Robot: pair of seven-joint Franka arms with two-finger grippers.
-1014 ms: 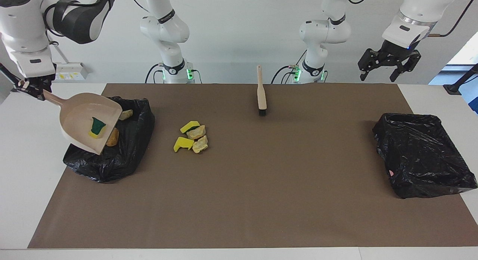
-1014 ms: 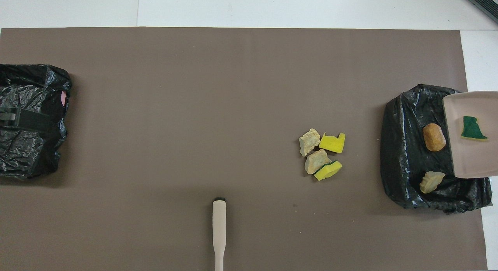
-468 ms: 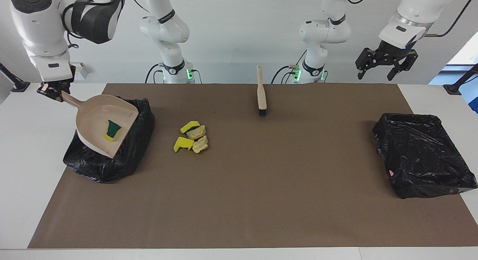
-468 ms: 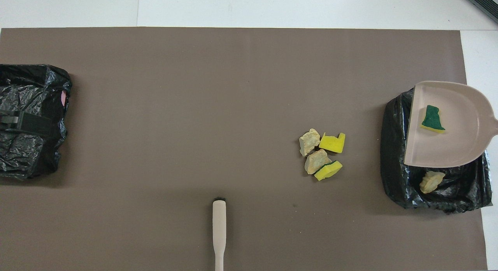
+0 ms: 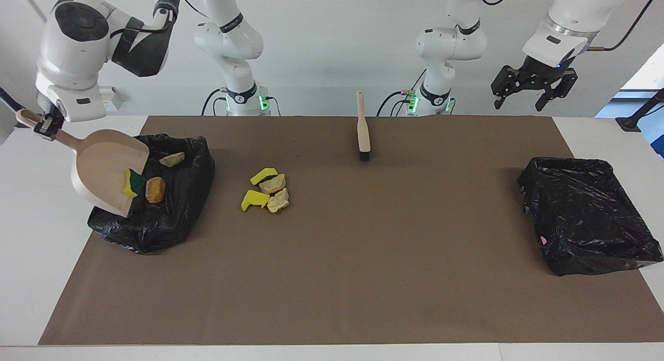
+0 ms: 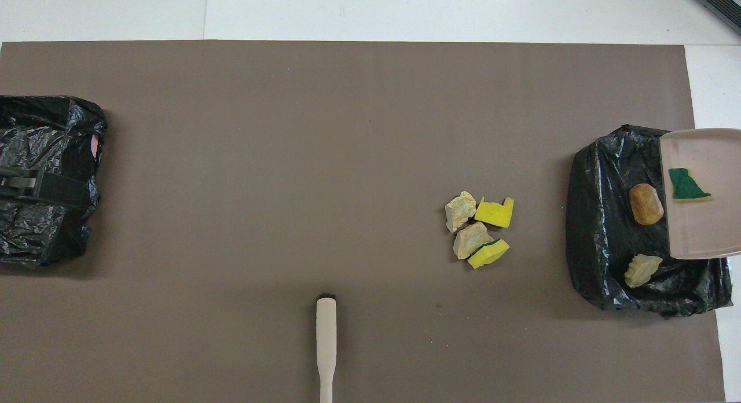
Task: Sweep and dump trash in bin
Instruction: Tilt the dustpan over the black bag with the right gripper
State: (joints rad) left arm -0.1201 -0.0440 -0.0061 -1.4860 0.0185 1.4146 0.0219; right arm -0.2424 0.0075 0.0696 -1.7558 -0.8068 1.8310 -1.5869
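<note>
Tilting the beige dustpan (image 5: 106,171) over the black bin bag (image 5: 171,216) at its end of the desk (image 5: 332,278), the right end effector (image 5: 44,126) is clenched on the pan's handle, well above and outside the bag, so that the pan's open lip hangs lowest and points into the bag. That slope is there to let the load slide off: one yellow-and-green sponge chunk (image 5: 133,182) sits right at the lip, not yet dropped, while an orange-brown lump (image 5: 155,189) and a paler tan lump (image 5: 171,159) already lie in the bag just below and past the lip. The rest of the trash, a cluster of four pieces (image 5: 266,190), two yellow sponge bits and two tan lumps touching one another, lies on the brown mat toward the middle of the desk from this end effector, a short way from the bag. The brush (image 5: 363,128) lies on the mat below and inward of the left end effector (image 5: 534,91), which waits released and raised, well in from the desk edge near its own base, holding nothing; a second black bag (image 5: 586,216) sits beneath and forward of it. Judging by this, one load is nearly dumped and another sweep is needed.
</note>
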